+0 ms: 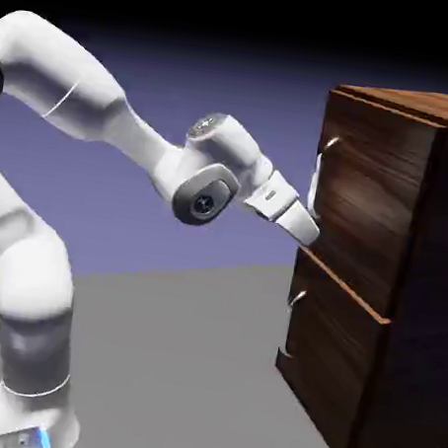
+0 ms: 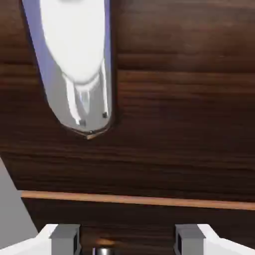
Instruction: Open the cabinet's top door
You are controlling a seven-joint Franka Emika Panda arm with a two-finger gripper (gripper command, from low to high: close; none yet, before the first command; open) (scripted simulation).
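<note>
1. The top door [image 1: 376, 198] is the upper front panel of the cabinet [image 1: 438, 266], on the exterior view's right; it looks shut, and opening it likely starts with getting hold of the upper handle [image 1: 316, 183].
2. The jaws [image 2: 127, 239] are spread, with no handle gripped; they stand near the seam [image 2: 139, 199], low against that handle.
3. I'd back off slightly, raise the hand and shift it towards the handle's side of the hand view, until the bar lies between the fingers. (Their spread runs across the bar, which should suit a straddling grip.)
4. Advance gently, since a fingertip could knock the curved end or scrape the wood. Close around the bar, then pull in an arc rather than straight back, assuming side hinges.
5. Keep clear of the lower handle [image 1: 291, 321]; it's the wrong one.
6. Count: one arm [image 1: 78, 79], one cabinet, two front panels, two silver handles, two fingertips.
</note>
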